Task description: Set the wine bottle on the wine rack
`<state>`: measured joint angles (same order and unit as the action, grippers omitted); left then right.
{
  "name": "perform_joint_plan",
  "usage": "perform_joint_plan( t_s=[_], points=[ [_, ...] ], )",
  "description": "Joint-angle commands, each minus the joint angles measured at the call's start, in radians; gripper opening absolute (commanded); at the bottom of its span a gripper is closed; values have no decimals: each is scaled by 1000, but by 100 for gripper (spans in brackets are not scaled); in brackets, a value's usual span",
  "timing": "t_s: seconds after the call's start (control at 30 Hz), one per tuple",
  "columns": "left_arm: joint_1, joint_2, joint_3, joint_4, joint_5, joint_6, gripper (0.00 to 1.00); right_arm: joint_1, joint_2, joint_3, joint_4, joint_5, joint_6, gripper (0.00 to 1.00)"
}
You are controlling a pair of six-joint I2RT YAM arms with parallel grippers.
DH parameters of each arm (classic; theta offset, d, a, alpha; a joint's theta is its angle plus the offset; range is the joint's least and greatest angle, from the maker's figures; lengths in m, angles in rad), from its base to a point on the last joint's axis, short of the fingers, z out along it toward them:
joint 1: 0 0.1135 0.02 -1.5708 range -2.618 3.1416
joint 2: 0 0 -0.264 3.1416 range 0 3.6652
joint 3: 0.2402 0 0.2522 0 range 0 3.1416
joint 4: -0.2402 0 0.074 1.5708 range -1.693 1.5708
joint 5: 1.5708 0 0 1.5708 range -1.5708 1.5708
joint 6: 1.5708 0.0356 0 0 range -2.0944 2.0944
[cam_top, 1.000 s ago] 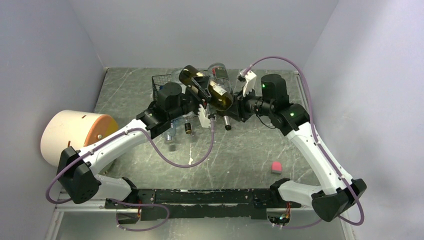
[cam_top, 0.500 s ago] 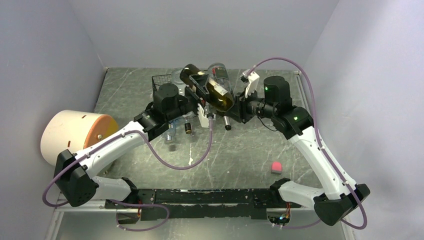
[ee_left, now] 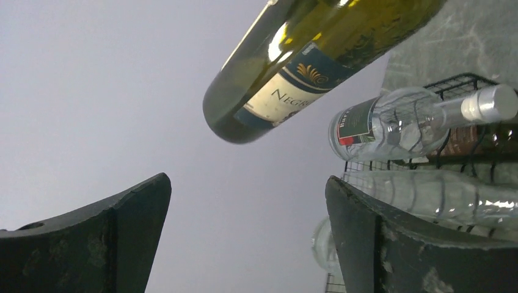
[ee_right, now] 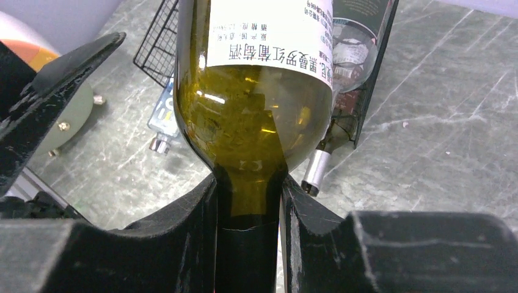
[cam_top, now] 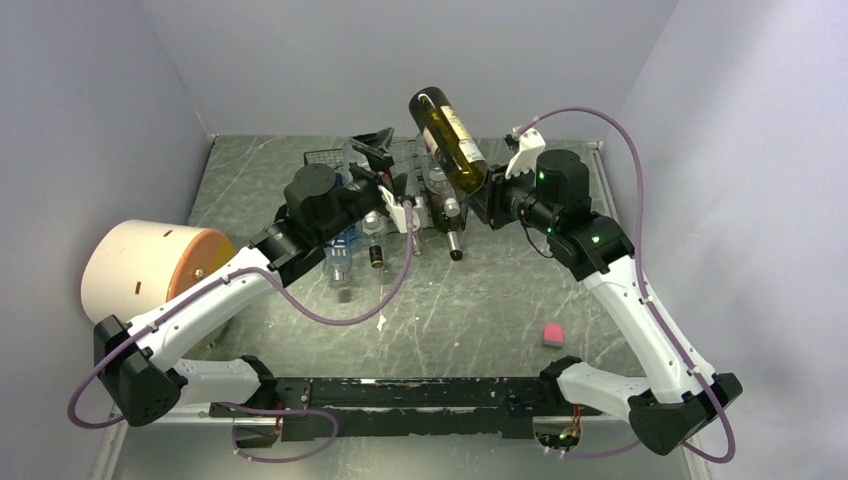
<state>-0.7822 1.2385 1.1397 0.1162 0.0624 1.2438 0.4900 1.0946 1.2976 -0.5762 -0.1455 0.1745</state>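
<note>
1. The left jaws have let go of the wine bottle [cam_top: 447, 135]. They now stand wide and empty, drawn back to its left.
2. The bottle has risen. It hangs tilted, base up, above the wine rack [cam_top: 322, 160], not yet on it.
3. The right jaws alone hold it, closed on its neck, so I judge the placing depends on them now.
4. The front label reads "NEGR…", the rest hidden. The back label carries Chinese print, partly readable.

My right claw [ee_right: 248, 186] is black, the wine bottle [cam_top: 447, 135] olive-green with a white label, the wine rack [cam_top: 322, 160] at upper centre black wire mesh, the table [cam_top: 480, 300] grey-veined, the block [cam_top: 552, 334] at lower right pink.
</note>
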Motion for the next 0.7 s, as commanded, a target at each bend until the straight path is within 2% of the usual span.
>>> perform_joint_plan(
  t_s=[0.0, 0.03, 0.13, 0.27, 0.33, 0.43, 0.53, 0.67],
  points=[
    [10, -36, 0, 144, -131, -379, 99, -2, -24, 3, 238, 17, 48, 0],
    [10, -36, 15, 165, -179, -502, 99, -2, -21, -5, 252, 13, 58, 0],
    [10, -15, 94, 135, -469, -821, 98, -2, -4, -27, 303, -6, 90, 0],
    [10, -25, 100, 91, -658, -960, 100, -2, 23, -51, 371, -40, 134, 0],
    [10, -55, 81, 61, -687, -1034, 99, -2, 36, -65, 413, -53, 159, 0],
    [15, -102, 86, -90, -687, -1208, 99, 44, 61, -84, 473, -45, 222, 0],
    [20, -132, 100, -281, -667, -1322, 99, 115, 92, -95, 521, 49, 305, 0],
    [23, -186, 95, -509, -709, -1444, 99, 249, 150, -92, 561, 173, 371, 0]
  ],
)
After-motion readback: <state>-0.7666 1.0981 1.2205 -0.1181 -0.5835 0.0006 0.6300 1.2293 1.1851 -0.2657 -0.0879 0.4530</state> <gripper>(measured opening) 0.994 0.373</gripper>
